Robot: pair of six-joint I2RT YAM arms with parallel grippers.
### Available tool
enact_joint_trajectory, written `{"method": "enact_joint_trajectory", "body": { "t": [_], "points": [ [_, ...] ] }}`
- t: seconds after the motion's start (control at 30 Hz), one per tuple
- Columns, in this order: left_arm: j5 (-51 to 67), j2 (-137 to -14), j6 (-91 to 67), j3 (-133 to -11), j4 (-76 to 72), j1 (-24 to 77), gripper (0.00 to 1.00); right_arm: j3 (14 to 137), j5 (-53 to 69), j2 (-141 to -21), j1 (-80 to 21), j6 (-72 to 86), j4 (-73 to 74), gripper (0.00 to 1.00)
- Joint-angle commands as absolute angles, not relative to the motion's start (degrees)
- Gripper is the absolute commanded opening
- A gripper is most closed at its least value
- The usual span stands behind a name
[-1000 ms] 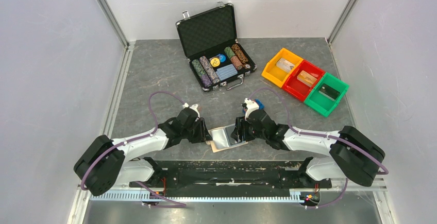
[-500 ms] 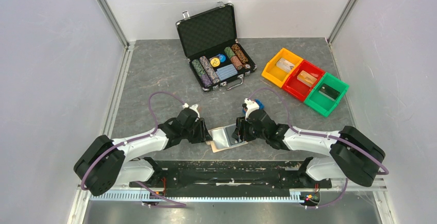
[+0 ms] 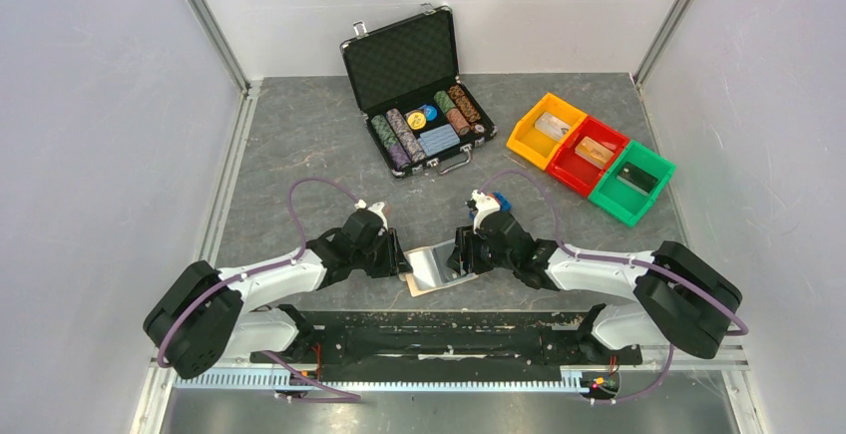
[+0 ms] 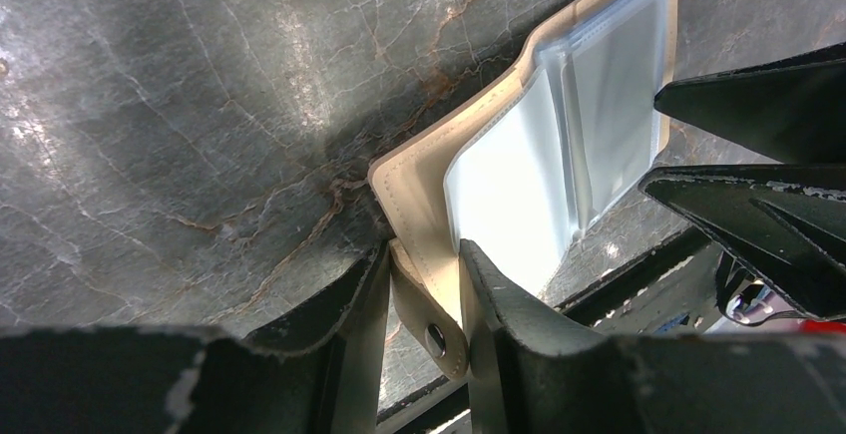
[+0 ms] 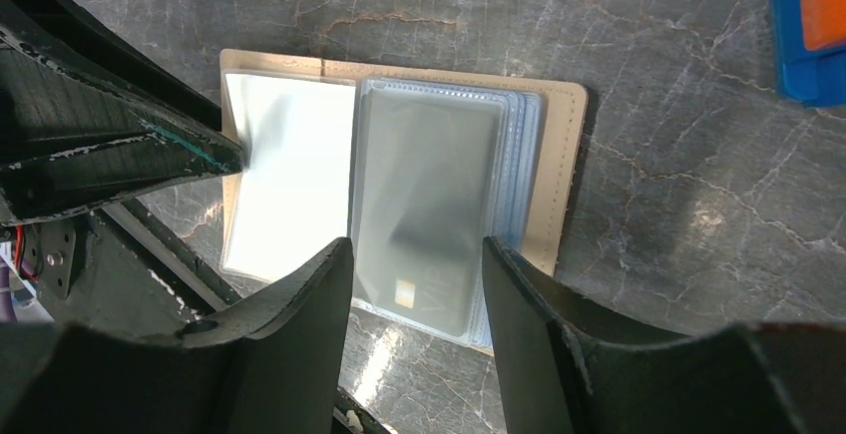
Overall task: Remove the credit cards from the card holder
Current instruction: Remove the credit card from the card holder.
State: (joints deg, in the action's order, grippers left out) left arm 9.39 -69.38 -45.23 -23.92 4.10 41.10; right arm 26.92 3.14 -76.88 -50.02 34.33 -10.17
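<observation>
Card holder sides were hidden in the top view, credit cards were blurred behind cloudy sleeves, their number not countable, snap tab was partly hidden between left gripper fingers, blue-orange object was cut off at the edge.

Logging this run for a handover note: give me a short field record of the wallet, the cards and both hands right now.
card holder: open flat on the table
credit cards: in clear sleeves, none out yet
left hand: part open around the holder's snap tab
right hand: open, fingers flanking the top card
elsewhere: open chip case, three coloured bins at the far side
</observation>
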Motion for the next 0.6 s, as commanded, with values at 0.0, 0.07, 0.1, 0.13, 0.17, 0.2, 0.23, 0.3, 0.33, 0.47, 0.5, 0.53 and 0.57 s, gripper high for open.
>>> {"method": "enact_joint_trajectory", "body": {
  "t": [0.0,0.07,0.1,0.13,0.17,0.2,0.23,0.3,0.33,0.47,0.5,0.53,0.57],
  "points": [
    [10.59,-70.34,-46.37,-23.73,0.20,41.12,0.39,27.98,5.34,-77.87,-49.96,36.07,-11.20,0.53],
    [10.73,-70.67,-46.40,-23.73,0.18,41.05,0.38,27.17,6.40,-77.37,-49.88,36.90,-12.95,0.53],
    [10.79,-70.87,-46.45,-23.65,0.25,41.11,0.38,26.49,7.21,-76.97,-49.76,37.39,-14.39,0.53],
    [10.73,-70.88,-46.41,-23.57,0.22,41.09,0.38,25.86,7.98,-76.66,-49.67,37.96,-15.59,0.53],
    [10.73,-70.89,-46.44,-23.51,0.20,41.08,0.37,25.15,8.78,-76.30,-49.59,38.65,-16.96,0.53],
    [10.79,-70.92,-46.49,-23.47,0.22,41.12,0.37,24.53,9.34,-76.01,-49.49,39.13,-17.89,0.53],
    [10.75,-70.86,-46.49,-23.47,0.18,41.13,0.37,24.07,9.76,-75.79,-49.40,39.57,-18.97,0.53],
    [10.81,-70.67,-46.49,-23.51,0.19,41.05,0.37,23.31,10.66,-75.46,-49.23,40.36,-20.40,0.53],
    [10.81,-70.58,-46.49,-23.53,0.18,41.11,0.37,23.08,11.06,-75.37,-49.23,40.64,-20.85,0.52],
    [10.97,-70.82,-46.47,-23.73,0.18,41.12,0.37,22.83,12.69,-75.30,-49.03,41.62,-22.71,0.52],
    [10.91,-70.96,-46.45,-23.81,0.20,41.06,0.37,22.92,12.95,-75.31,-49.00,41.73,-22.91,0.52],
    [10.99,-71.10,-46.41,-23.81,0.21,41.06,0.37,23.03,13.26,-75.23,-49.04,41.80,-23.09,0.52],
    [11.03,-71.18,-46.42,-23.84,0.18,41.06,0.37,23.10,13.52,-75.00,-49.04,41.95,-23.26,0.52]
  ]
}}
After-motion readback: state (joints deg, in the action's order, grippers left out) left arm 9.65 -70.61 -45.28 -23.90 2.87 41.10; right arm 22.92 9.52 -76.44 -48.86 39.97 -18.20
